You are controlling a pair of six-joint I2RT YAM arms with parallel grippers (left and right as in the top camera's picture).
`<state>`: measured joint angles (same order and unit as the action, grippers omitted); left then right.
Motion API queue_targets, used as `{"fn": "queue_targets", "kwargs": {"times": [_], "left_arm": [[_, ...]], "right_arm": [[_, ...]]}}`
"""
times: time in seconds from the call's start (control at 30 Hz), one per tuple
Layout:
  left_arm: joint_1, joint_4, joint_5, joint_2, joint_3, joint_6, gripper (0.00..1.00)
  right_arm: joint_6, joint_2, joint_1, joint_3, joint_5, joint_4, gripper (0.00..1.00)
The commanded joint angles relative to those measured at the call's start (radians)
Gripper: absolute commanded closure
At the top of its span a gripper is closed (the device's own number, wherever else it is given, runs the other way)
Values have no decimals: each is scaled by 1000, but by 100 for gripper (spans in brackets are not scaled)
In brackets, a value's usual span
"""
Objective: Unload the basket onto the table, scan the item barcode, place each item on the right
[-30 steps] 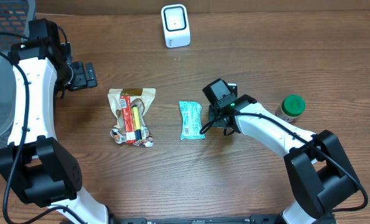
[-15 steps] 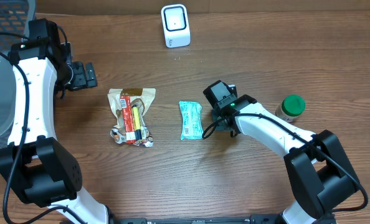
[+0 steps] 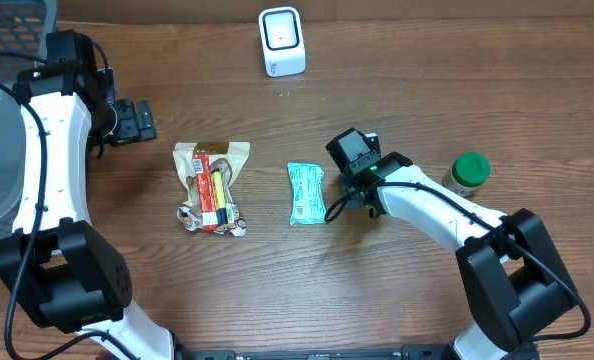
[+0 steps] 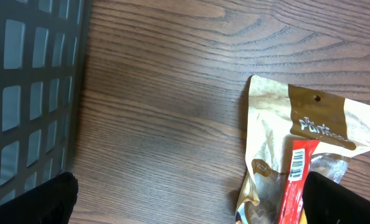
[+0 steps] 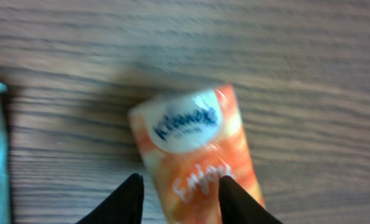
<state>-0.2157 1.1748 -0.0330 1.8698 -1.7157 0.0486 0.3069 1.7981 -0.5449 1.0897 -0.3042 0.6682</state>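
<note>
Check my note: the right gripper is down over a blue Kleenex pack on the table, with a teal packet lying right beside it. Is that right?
Not quite: the Kleenex pack at the right gripper is orange and white, not blue, as the right wrist view shows. The teal packet does lie right beside it on the table.

Scanner [image 3: 281,40] at the back centre of the table [image 3: 427,80]. Basket [image 3: 7,100] at the far left edge, towards the back. Snack pouch [image 3: 211,185] left of centre, well right of the basket. Flat packet [image 3: 306,193] right of the pouch, apart from it. Tissue pack [image 5: 197,143] just right of the packet, not touching it, lying on the table between the fingers of the right gripper [image 5: 180,179]. Jar [image 3: 468,172] further right, standing apart
</note>
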Motion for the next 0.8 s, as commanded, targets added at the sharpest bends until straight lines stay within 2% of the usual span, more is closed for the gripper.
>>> {"fn": "queue_targets", "kwargs": {"times": [0.0, 0.17, 0.77], "left_arm": [[9, -2, 7, -19, -21, -16, 0], [9, -2, 7, -19, -21, -16, 0], [9, -2, 8, -19, -21, -16, 0]], "right_arm": [[-95, 0, -6, -1, 39, -18, 65], [-182, 0, -6, -2, 36, -6, 69], [-182, 0, -5, -40, 24, -21, 74]]}}
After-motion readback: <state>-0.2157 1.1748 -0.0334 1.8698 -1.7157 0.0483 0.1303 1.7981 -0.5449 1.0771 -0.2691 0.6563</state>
